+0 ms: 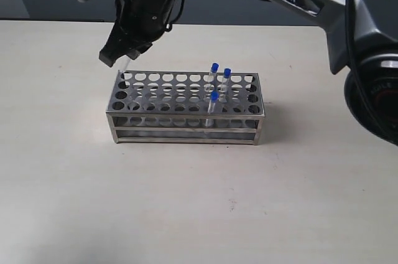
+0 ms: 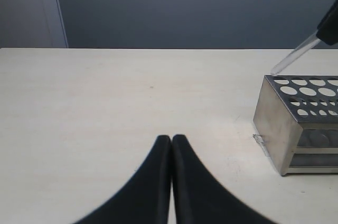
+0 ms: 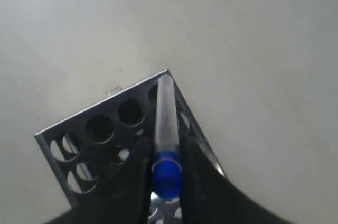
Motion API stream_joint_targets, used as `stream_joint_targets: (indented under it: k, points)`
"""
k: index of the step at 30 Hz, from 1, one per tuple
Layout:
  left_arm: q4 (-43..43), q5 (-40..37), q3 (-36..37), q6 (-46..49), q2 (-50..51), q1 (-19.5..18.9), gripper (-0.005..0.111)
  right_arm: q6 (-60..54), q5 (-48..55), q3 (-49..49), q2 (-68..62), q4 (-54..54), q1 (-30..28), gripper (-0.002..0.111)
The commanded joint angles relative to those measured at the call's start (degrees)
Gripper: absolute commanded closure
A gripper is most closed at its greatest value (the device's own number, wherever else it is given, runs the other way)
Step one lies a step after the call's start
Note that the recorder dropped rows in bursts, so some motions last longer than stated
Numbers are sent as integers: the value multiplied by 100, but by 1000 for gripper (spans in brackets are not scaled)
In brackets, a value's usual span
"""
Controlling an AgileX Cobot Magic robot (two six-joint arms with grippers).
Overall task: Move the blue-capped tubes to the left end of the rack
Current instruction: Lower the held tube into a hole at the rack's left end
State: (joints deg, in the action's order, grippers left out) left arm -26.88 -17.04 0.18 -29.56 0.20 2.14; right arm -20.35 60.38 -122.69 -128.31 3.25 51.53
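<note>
Right gripper clamps one blue-capped tube, tilted, tip just above left-end corner of rack. Risk: slanted tube catches hole rim, slips in grip or drops outside. 3 other tubes stand twd right end. Left gripper pinched closed, empty.

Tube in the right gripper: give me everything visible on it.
The held tube is slim clear plastic with a bright blue cap; no contents visible. The right gripper pinches it near the cap end between black fingers. It hangs tilted, cap up, rounded tip just above the left-end corner of the rack, not yet in a hole. Nothing else seems to touch it.
</note>
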Motion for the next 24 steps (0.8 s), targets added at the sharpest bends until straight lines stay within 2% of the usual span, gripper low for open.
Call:
stream_joint_targets:
  k: [1,9,18,24]
  points:
    - [0,40,-18,-3,-20,36,106,-5,399,6,114,-25,-22,109]
    - [0,40,-18,-3,-20,36,106,-53,47,6,3,-18,-12,109]
    - [0,40,-18,-3,-20,36,106,-66,98,6,-216,-18,-12,109]
    - [0,40,-18,-3,-20,36,106,-78,-298,6,-216,-18,-12,109]
